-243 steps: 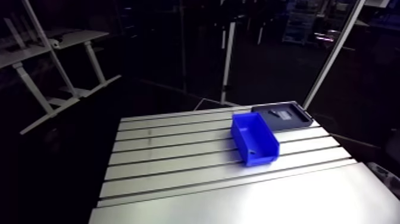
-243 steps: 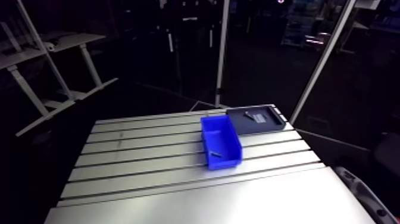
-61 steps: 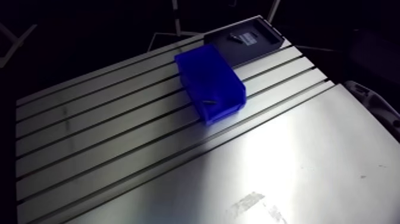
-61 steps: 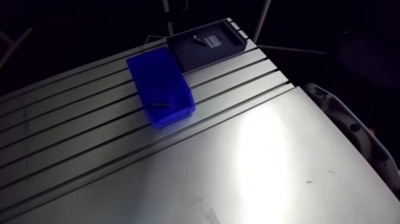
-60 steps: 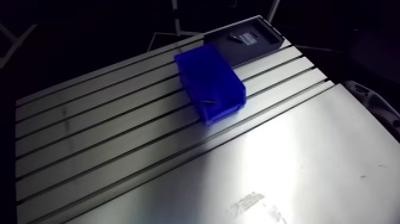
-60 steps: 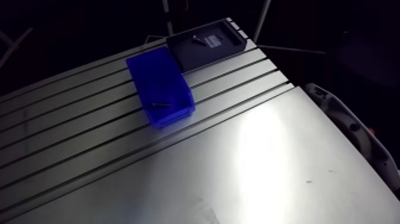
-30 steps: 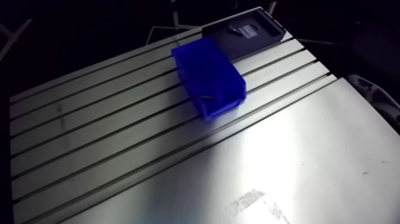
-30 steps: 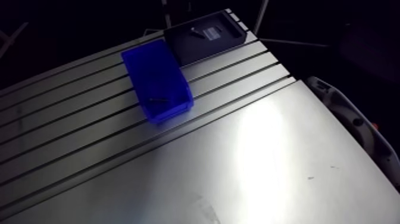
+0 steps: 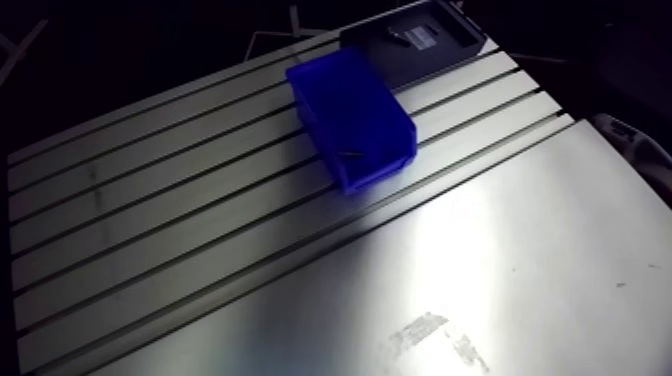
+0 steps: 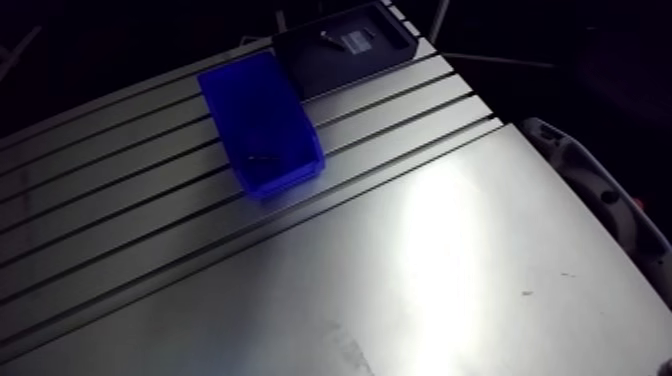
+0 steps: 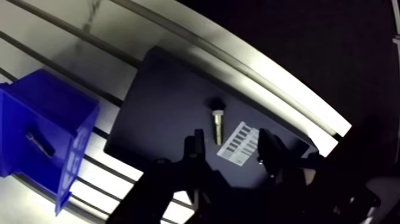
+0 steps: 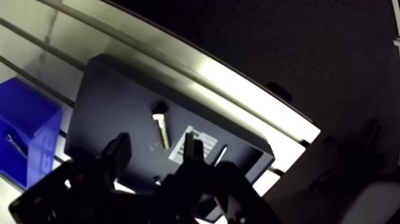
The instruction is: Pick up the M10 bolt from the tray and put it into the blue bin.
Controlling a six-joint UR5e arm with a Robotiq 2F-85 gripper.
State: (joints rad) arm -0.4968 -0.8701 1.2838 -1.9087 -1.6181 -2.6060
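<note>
In the wrist view a silver bolt with a dark hex head lies flat on the dark tray. My gripper hangs above the tray, open, and the bolt's shank points into the gap just ahead of its fingertips. Nothing sits between the fingers. Beside the tray stands the blue bin with one dark screw lying inside. In the arm view the bin and the tray sit at the table's far side, and the gripper does not show there.
A white barcode label is stuck on the tray next to the bolt. A thin pin lies near the label. The slotted table ends just beyond the tray. A smooth plate covers the near part.
The arm view has shifted, so the bin and tray sit a little higher in it: the camera moved. Bin, tray and the screw in the bin keep their places on the table.
</note>
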